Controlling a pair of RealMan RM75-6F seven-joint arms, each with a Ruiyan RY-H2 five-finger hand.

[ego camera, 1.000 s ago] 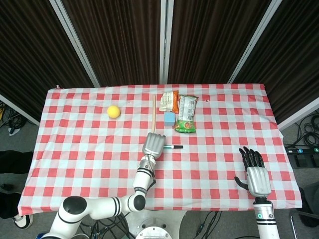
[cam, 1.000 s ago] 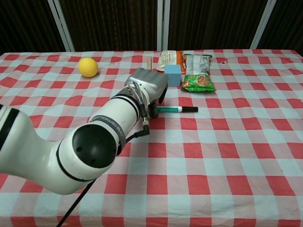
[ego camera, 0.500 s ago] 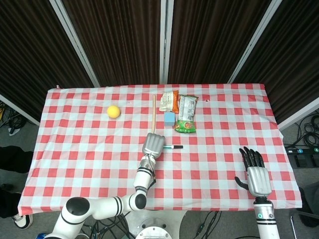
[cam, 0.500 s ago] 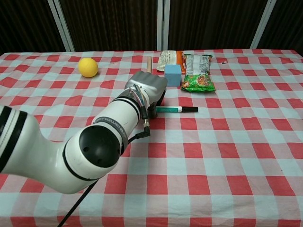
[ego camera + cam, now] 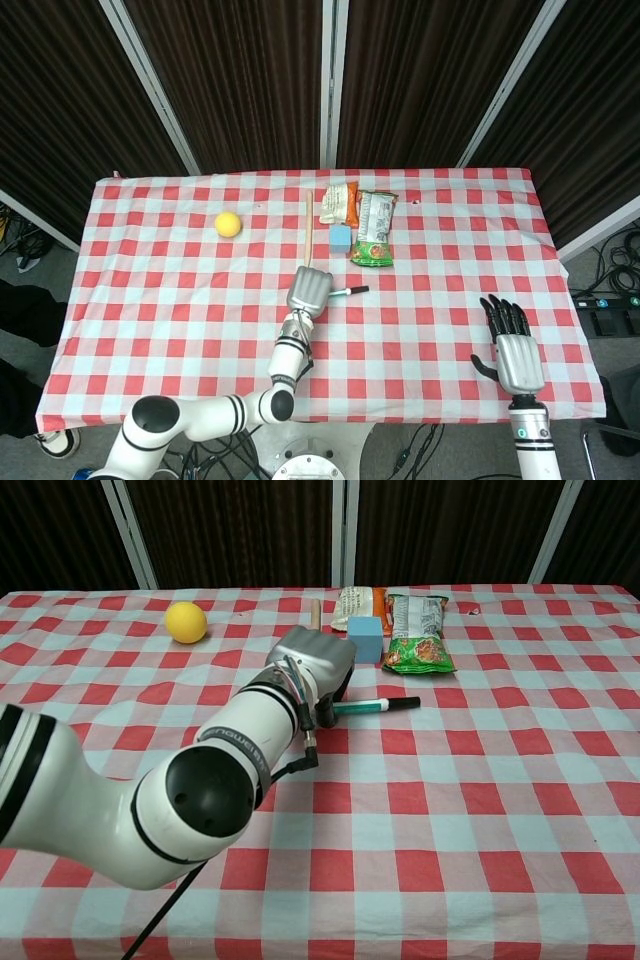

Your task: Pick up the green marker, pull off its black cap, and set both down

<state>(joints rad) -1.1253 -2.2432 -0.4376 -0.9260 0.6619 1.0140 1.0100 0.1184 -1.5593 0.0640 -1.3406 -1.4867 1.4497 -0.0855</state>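
Note:
The green marker [image 5: 362, 707] with its black cap [image 5: 405, 701] lies near the table's middle, cap end pointing right and tilted slightly up. My left hand [image 5: 315, 665] is curled over the marker's left end and grips it, hiding that end. In the head view the marker [image 5: 347, 291] sticks out to the right of the left hand [image 5: 310, 288]. My right hand [image 5: 512, 345] hovers palm-down near the table's front right, fingers spread, holding nothing, far from the marker.
Behind the marker stand a blue cube [image 5: 366, 638], a green snack bag [image 5: 415, 632] and an orange-and-white bag [image 5: 355, 604]. A yellow ball [image 5: 186, 622] sits at the back left. A wooden stick [image 5: 308, 232] lies behind the left hand.
The marker's capped end has risen and swung slightly toward the back, so it now lies tilted in the left hand. The right hand has not moved.

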